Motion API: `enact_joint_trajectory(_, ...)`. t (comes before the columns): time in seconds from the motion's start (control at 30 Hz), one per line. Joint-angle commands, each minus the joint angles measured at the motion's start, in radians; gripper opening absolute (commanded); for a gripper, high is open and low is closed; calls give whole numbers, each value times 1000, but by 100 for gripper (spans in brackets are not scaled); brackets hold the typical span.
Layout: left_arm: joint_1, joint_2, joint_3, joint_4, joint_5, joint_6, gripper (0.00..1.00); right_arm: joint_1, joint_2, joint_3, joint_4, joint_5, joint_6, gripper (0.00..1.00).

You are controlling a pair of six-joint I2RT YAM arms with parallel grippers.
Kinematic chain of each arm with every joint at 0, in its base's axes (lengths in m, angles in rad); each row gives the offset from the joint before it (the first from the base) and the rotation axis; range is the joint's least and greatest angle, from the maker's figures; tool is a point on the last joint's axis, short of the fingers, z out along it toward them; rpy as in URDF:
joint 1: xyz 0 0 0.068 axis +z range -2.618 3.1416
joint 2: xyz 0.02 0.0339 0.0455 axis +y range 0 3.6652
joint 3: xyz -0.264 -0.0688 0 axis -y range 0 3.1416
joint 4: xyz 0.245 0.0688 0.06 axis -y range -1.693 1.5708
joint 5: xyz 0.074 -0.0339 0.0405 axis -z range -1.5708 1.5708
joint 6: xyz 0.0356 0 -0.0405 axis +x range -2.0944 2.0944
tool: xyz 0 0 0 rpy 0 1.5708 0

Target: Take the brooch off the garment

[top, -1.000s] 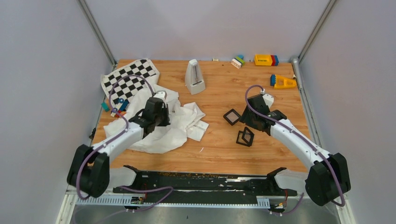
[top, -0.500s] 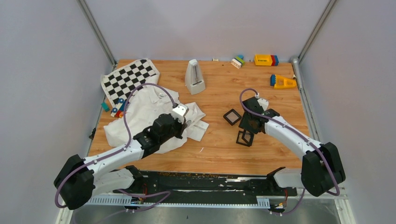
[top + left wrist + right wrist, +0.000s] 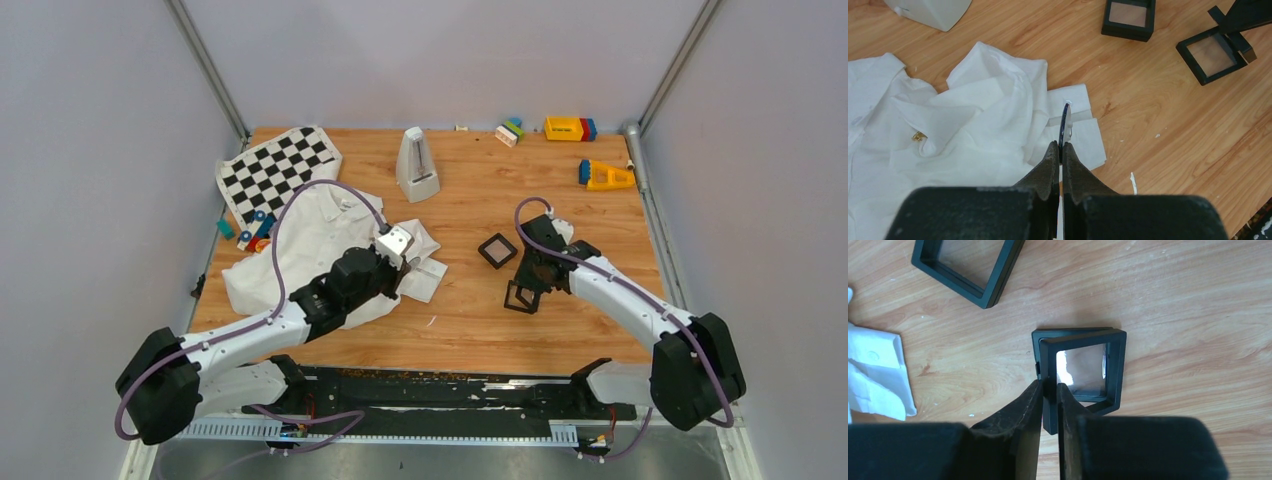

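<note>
Evidently, with a thin blue piece (image 3: 1065,120) pinched by the left gripper (image 3: 1058,149) and a black square box (image 3: 1116,367) by the right gripper (image 3: 1049,387), the tiny gold brooch (image 3: 918,136), mid-left on the crumpled white shirt (image 3: 973,100), could be left ungrasped; the box could be tipped.

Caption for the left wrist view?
Left jaws pinch a thin dark blue piece above the white cloth shirt bearing the tiny gold brooch.

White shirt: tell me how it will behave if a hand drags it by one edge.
The shirt lies crumpled in soft folds, so it will likely drape limply rather than slide whole. It looks thin, probably light. The brooch on it would probably ride along.
</note>
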Motion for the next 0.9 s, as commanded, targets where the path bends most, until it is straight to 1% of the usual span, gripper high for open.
enact_joint_trajectory(0.0, -22, 1, 13, 56, 14, 27, 0, 9, -69, -14, 12, -25, 15, 14)
enact_joint_trajectory(0.07, -31, 1, 4, 75, 26, 31, 0, 12, -99, -25, 29, -52, -5, 13)
enact_joint_trajectory(0.2, -50, 21, -1, 105, 45, 39, 0, 12, -164, -66, 94, -141, -43, 2)
enact_joint_trajectory(0.27, -67, 33, -4, 119, 46, 56, 0, 11, -191, -92, 142, -200, -51, 0)
enact_joint_trajectory(0.4, -118, 41, -36, 196, 37, 110, 0, 12, -244, -174, 357, -436, -71, 0)
enact_joint_trajectory(0.5, -140, 38, -73, 292, 37, 152, 0, 11, -251, -229, 521, -563, -77, 0)
enact_joint_trajectory(0.67, -158, 44, -159, 430, 43, 254, 0, 8, -171, -258, 727, -697, -99, 0)
enact_joint_trajectory(0.77, -163, 84, -179, 487, 45, 306, 0, -5, -61, -253, 839, -837, -112, 0)
enact_joint_trajectory(0.87, -168, 144, -184, 546, 34, 315, 0, -17, 48, -250, 967, -957, -95, 0)
